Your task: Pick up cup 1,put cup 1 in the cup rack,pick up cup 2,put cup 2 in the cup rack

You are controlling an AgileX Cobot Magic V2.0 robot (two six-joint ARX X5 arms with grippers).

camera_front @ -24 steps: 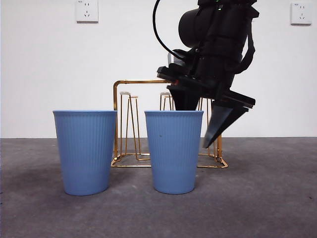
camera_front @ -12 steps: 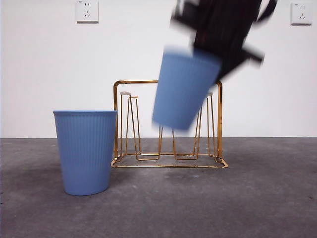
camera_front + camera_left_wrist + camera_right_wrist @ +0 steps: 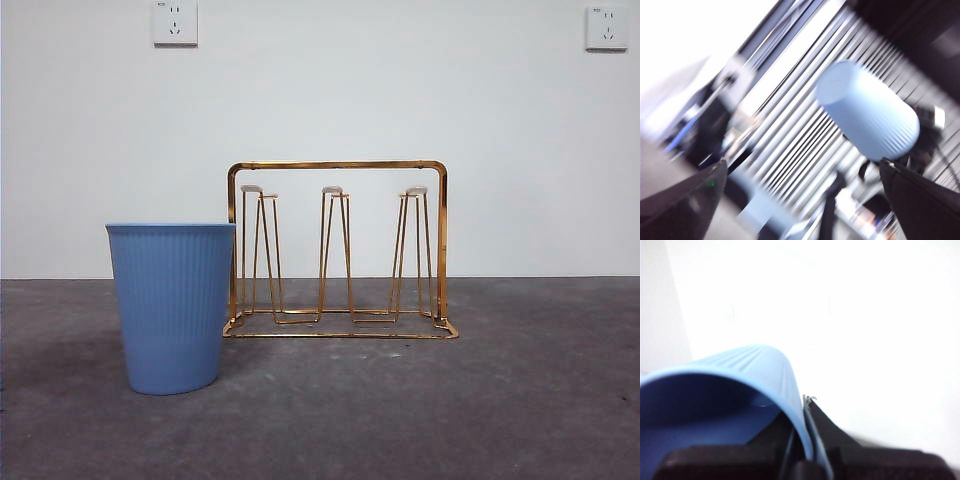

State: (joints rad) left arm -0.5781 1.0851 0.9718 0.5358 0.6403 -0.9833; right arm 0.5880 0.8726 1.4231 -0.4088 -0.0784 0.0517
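The right gripper [image 3: 807, 460] pinches a blue cup's [image 3: 740, 390] wall, apparently aloft; front view shows only the cup rack [image 3: 340, 250] and the other blue cup.

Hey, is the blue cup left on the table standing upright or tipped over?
Upright. In the front view the blue cup stands on its base on the grey table, open rim level on top, beside the gold cup rack.

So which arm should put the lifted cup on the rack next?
Left, after a handover. The right pincer is clamped on the blue cup's wall, while the left pincer is open and holds nothing. All the prongs of the cup rack are bare.
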